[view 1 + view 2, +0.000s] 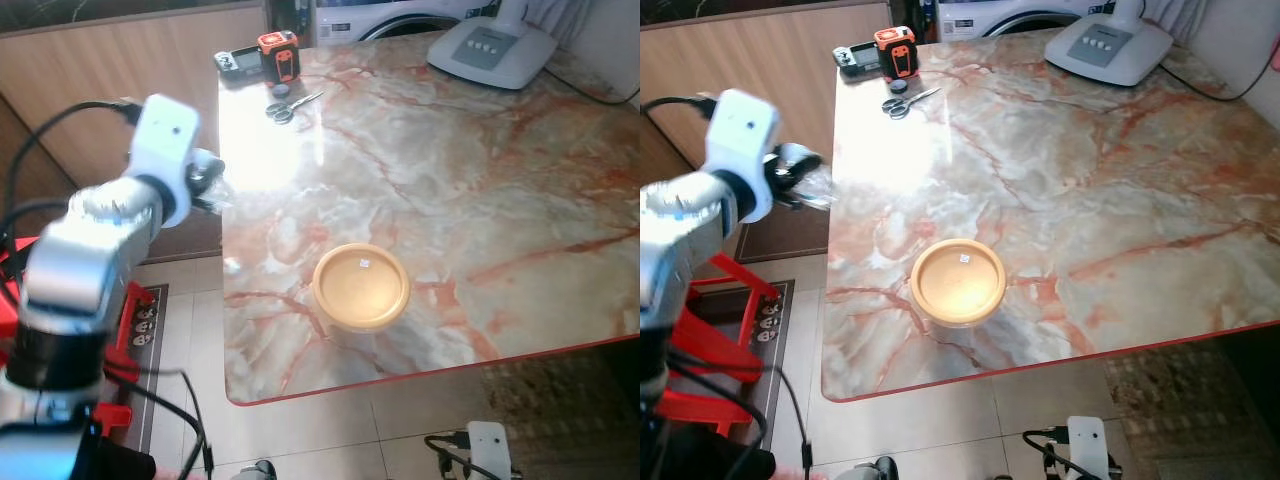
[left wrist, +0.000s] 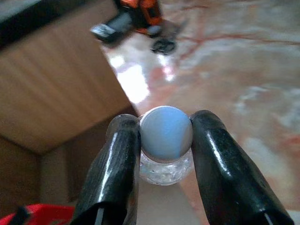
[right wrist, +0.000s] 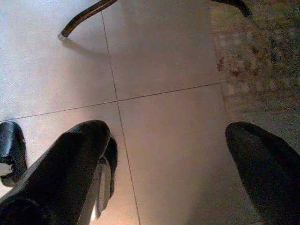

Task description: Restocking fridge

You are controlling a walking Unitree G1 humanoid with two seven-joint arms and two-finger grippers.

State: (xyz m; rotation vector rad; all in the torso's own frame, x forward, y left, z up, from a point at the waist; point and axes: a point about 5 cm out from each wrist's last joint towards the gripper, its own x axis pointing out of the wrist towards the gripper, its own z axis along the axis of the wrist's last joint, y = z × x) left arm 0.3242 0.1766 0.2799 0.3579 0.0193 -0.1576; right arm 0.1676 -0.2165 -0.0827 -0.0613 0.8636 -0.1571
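left gripper (image 2: 164,140), clear bottle (image 2: 165,164), pale blue cap

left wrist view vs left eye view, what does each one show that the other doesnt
The left wrist view alone makes clear what the left gripper holds: a small clear bottle with a pale blue cap, pinched between the black fingers.

The left eye view alone shows the round yellow-lidded container near the table's front edge and the white appliance at the far corner.

Both share the marble table, the scissors and the orange tape measure.

Left pincer (image 1: 800,178) grips a clear bottle (image 1: 812,188) beside the marble table (image 1: 1120,200).
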